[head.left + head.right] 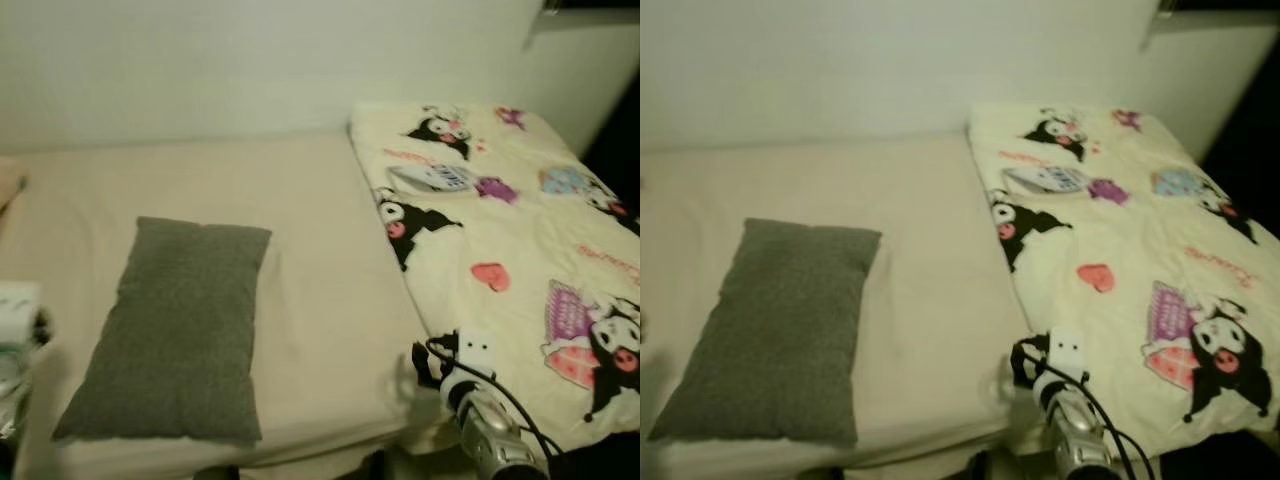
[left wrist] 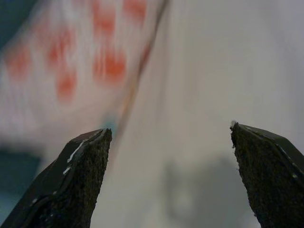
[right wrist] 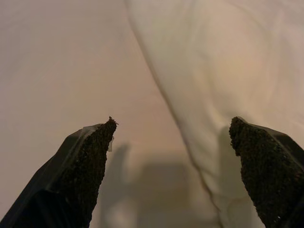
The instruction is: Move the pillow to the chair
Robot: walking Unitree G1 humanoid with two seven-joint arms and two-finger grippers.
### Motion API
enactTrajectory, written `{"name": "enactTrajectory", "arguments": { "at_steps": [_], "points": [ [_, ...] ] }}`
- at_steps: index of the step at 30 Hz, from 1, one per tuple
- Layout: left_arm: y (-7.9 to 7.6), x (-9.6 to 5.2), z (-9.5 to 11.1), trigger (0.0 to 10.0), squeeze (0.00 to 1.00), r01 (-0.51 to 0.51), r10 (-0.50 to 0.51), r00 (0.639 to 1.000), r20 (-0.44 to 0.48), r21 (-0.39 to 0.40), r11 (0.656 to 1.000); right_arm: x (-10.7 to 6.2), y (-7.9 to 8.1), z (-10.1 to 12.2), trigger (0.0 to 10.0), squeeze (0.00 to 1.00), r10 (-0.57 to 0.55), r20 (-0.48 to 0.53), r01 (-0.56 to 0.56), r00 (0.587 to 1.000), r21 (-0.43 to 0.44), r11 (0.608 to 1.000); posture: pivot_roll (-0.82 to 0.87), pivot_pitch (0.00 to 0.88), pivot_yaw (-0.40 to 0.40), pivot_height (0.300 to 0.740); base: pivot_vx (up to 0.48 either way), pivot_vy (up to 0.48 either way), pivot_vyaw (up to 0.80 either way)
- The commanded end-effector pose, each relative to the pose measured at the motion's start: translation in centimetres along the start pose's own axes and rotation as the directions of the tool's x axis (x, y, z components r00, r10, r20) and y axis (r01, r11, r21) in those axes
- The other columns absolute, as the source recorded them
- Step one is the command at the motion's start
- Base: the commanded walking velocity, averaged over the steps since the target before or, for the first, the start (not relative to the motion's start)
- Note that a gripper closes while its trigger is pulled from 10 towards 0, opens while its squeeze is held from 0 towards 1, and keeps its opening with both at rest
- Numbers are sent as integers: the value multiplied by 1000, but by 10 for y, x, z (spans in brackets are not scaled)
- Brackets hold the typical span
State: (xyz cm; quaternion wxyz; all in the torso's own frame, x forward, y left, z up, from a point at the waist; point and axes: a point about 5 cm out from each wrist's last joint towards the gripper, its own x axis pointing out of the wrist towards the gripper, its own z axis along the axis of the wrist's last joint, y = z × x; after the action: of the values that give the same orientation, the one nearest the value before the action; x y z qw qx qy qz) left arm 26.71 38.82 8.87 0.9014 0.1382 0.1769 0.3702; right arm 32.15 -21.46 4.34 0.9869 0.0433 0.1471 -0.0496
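Note:
A grey rectangular pillow (image 1: 175, 330) lies flat on the beige sheet of the bed (image 1: 320, 260), at its near left part. My right arm (image 1: 485, 420) reaches in at the bottom right, over the line where the sheet meets a patterned blanket, well to the right of the pillow. In the right wrist view my right gripper (image 3: 173, 121) is open with nothing between its fingers, above that sheet-and-blanket line. My left gripper (image 2: 168, 130) is open too, and its view is blurred, with beige sheet and a red-spotted cloth ahead.
A cream blanket (image 1: 520, 230) printed with cartoon figures and hearts covers the bed's right side. A small white flat object (image 1: 432, 178) lies on it near the far end. A pale wall (image 1: 250, 60) runs behind the bed. A white object (image 1: 15, 330) sits at the left edge.

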Motion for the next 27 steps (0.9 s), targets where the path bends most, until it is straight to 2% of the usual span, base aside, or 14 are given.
{"name": "enactTrajectory", "arguments": {
  "at_steps": [1, 9, 11, 12, 13, 15, 16, 17, 19, 20, 22, 24, 25, 27],
  "points": [
    [-11, -5, -19, 10000, 0, 57, -66, 993, -102, -89, 994, -2, 5, -8, 10000, 0, 17, -33, -17, 999, -5, 1000, -31, 91, 34, 617, 0, 0, 0],
    [-42, -14, -30, 10000, 0, 170, -217, 957, -192, -237, 957, 0, 4, -5, 10000, 0, 18, -27, -18, 999, -10, 1000, -37, 95, 32, 617, 0, 0, 0],
    [-63, -17, -24, 10000, 0, 251, -314, 933, -178, -303, 919, 0, 2, -3, 10000, 0, 10, -27, -10, 1000, -12, 1000, -37, 95, 32, 617, 0, 0, 0],
    [-63, -17, -24, 10000, 0, 251, -314, 933, -178, -303, 919, 0, 2, -3, 10000, 0, 10, -27, -10, 1000, -12, 1000, -37, 95, 32, 617, 0, 0, 0],
    [-71, -19, -20, 10000, 0, 285, -351, 922, -164, -326, 901, 0, 0, -3, 10000, 0, 5, -27, -5, 1000, -13, 1000, -37, 95, 32, 617, 0, 0, 0],
    [-95, -25, -6, 10000, 0, 375, -450, 887, -103, -407, 833, 0, -5, -3, 10000, 0, -22, -29, 22, 999, -8, 1000, -45, 97, 40, 617, 0, 0, 0],
    [-95, -25, -6, 10000, 0, 375, -450, 887, -103, -407, 833, 0, -5, -3, 10000, 0, -22, -29, 22, 999, -8, 1000, -45, 97, 40, 617, 0, 0, 0],
    [-118, -32, 12, 10000, 0, 497, -553, 833, -10, -426, 756, 0, -12, -1, 10000, 0, -51, -26, 51, 998, 2, 999, -48, 97, 44, 617, 0, 0, 0],
    [-134, -38, 28, 10000, 0, 580, -619, 783, 57, -426, 695, 0, -16, 1, 10000, 0, -64, -23, 64, 998, 5, 998, -48, 97, 44, 617, 0, 0, 0],
    [-134, -38, 28, 10000, 0, 580, -619, 783, 57, -426, 695, 0, -16, 1, 10000, 0, -64, -23, 64, 998, 5, 998, -48, 97, 44, 617, 0, 0, 0],
    [-150, -45, 45, 10000, 0, 653, -678, 725, 122, -434, 620, 0, -19, 2, 10000, 0, -73, -20, 73, 997, 8, 997, -48, 97, 44, 617, 0, 0, 0],
    [-179, -65, 67, 10000, 0, 762, -769, 606, 204, -426, 488, -1, -24, 3, 10000, 0, -91, -19, 91, 996, 13, 996, -40, 96, 62, 617, 0, 0, 0],
    [-179, -65, 67, 10000, 0, 762, -769, 606, 204, -426, 488, -1, -24, 3, 10000, 0, -91, -19, 91, 996, 13, 996, -40, 96, 62, 617, 0, 0, 0],
    [-201, -85, 81, 10000, 0, 835, -829, 496, 258, -402, 375, -1, -27, 3, 10000, 0, -105, -18, 106, 994, 19, 994, -42, 94, 70, 617, 0, 0, 0]
  ]
}}
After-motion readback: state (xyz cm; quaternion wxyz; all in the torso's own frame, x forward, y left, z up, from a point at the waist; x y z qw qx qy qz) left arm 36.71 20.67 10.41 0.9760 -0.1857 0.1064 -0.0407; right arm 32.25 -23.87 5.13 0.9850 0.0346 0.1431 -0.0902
